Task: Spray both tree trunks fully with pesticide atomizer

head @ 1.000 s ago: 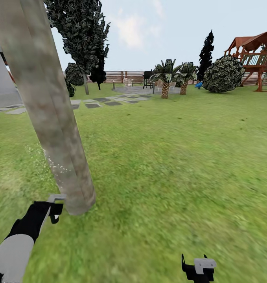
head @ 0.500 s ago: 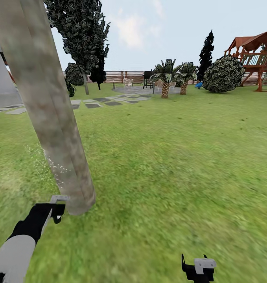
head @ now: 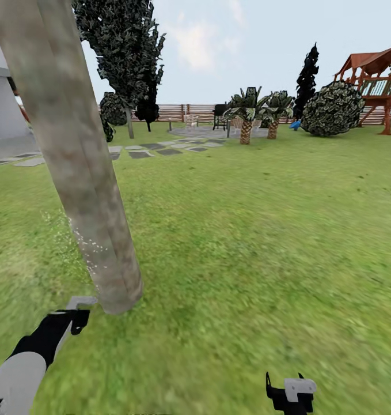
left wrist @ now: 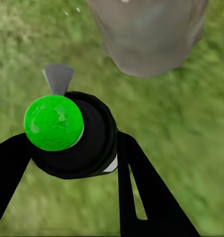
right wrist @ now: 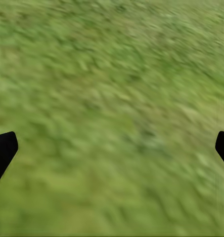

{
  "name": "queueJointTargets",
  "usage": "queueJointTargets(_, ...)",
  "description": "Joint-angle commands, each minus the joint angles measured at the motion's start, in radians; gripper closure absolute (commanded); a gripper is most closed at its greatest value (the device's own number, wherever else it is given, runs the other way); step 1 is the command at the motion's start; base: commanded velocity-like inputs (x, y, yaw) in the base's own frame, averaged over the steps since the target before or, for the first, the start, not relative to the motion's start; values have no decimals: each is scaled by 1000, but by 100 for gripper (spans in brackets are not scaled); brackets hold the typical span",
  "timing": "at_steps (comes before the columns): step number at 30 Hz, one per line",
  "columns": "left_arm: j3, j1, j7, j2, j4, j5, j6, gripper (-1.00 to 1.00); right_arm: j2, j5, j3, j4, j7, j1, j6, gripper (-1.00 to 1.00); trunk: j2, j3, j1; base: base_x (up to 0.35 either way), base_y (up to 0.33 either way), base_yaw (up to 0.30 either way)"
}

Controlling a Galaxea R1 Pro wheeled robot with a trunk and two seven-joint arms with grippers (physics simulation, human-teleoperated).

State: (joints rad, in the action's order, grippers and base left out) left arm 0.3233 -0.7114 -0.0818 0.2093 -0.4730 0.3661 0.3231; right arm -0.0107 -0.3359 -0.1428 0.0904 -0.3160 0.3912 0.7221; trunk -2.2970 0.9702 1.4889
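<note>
Holding the slim black pesticide atomizer (left wrist: 74, 136) with the bright green round spot on its top, the left gripper (left wrist: 72, 148) has its two black fingers (left wrist: 141, 187) closed on the two sides of the bottle. A small grey nozzle sticks out from the bottle just beyond the fingertips, and it points toward the base of the thick, mottled grey-beige tree trunk (head: 74, 155), which stands near ahead of the fingers, not touching them. In the head view the left gripper (head: 74, 314) is low over the blurry green grass floor (head: 247, 242), just beside the foot of this leaning trunk. Fine white specks of pesticide (head: 86, 245) lie on the lower part of the trunk and on the grass next to it.

The right gripper (head: 291, 392) hangs over bare grass, well apart from the trunk. Its black fingers (right wrist: 3, 150) stand wide apart with only grass between them.

Far beyond the fingers stands a second tree with dark jagged foliage (head: 123, 52), near grey stepping stones (head: 143, 151) and the brown slat wooden fence (head: 178, 112).
</note>
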Motion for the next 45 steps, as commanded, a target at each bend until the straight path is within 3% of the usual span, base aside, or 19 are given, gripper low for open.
queueJointTargets(1, 13, 0, 23, -2, 50, -26, -20, 100, 0, 0, 0, 0, 0, 0, 0, -100, 0, 0, 0, 0, 0, 261)
queueJointTargets(4, 23, 0, 39, -2, 105, -75, -63, 100, 1, 0, 0, 0, 0, 0, 0, -100, 0, 0, 0, 0, 0, 182)
queueJointTargets(6, 24, 0, 48, -4, 111, -79, -98, 100, 1, 0, 0, -1, 0, 0, 0, -100, 0, 0, 0, 11, -30, 43)
queueJointTargets(10, 23, 14, 129, -4, 131, -81, -117, 100, 1, 0, 0, -1, 0, 0, 0, -100, 0, 0, 0, 99, -206, 6)
queueJointTargets(18, 20, 35, 173, -29, 67, -84, -120, 100, 2, 0, 0, -1, 0, 0, 0, -100, 0, 0, 0, 21, -270, 0)
queueJointTargets(32, 24, 41, 179, -34, 77, -87, -122, 100, 6, -2, 0, -1, 0, 0, 0, -100, 0, 0, 0, -65, -150, 171)
queueJointTargets(45, 23, 41, 178, -36, 79, -88, -121, 100, 5, -2, 0, -1, 1, 0, 0, -100, 0, 0, 0, 188, -178, 15)
